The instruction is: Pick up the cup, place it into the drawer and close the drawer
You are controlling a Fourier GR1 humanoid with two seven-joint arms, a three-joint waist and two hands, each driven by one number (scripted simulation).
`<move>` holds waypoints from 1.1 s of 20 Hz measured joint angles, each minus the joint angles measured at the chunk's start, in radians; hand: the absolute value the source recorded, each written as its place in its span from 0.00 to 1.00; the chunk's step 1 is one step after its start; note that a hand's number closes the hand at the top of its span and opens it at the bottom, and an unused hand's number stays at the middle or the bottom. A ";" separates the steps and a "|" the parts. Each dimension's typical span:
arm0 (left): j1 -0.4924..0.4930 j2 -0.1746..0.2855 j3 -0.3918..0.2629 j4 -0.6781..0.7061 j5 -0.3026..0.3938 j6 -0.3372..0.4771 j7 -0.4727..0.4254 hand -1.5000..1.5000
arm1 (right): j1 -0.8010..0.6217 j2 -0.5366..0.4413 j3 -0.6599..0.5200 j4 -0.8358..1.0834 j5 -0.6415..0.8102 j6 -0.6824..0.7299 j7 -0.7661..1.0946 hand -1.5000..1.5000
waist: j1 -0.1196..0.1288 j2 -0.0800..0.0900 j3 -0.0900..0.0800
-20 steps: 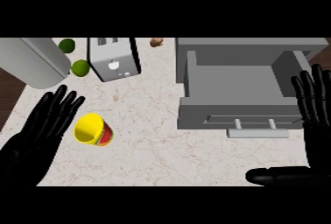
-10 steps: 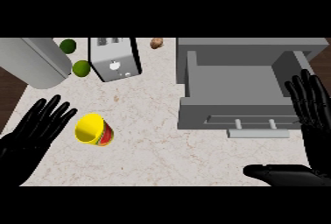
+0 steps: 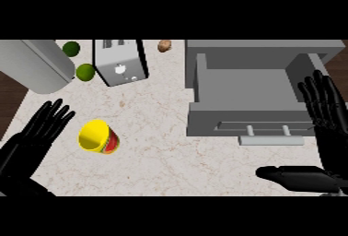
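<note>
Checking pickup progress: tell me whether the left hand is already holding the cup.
No: the left hand is open beside the cup, its fingers straight and not curled round it.

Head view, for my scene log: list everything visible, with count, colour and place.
cup: one, yellow and red, counter left
toaster: one, silver, top left
round fruits: two, green, beside toaster
small brown item: one, top centre
grey container: one, top left corner
drawer: one, grey, open, right
counter: one, pale speckled
left hand: one, black, open, left of cup
right hand: one, black, open, right edge
</note>
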 measured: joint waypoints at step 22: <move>-0.337 0.057 0.039 0.998 -0.472 0.105 -0.619 0.00 | -0.024 0.010 -0.027 0.031 -0.002 0.031 -0.016 0.00 | -0.013 0.004 -0.001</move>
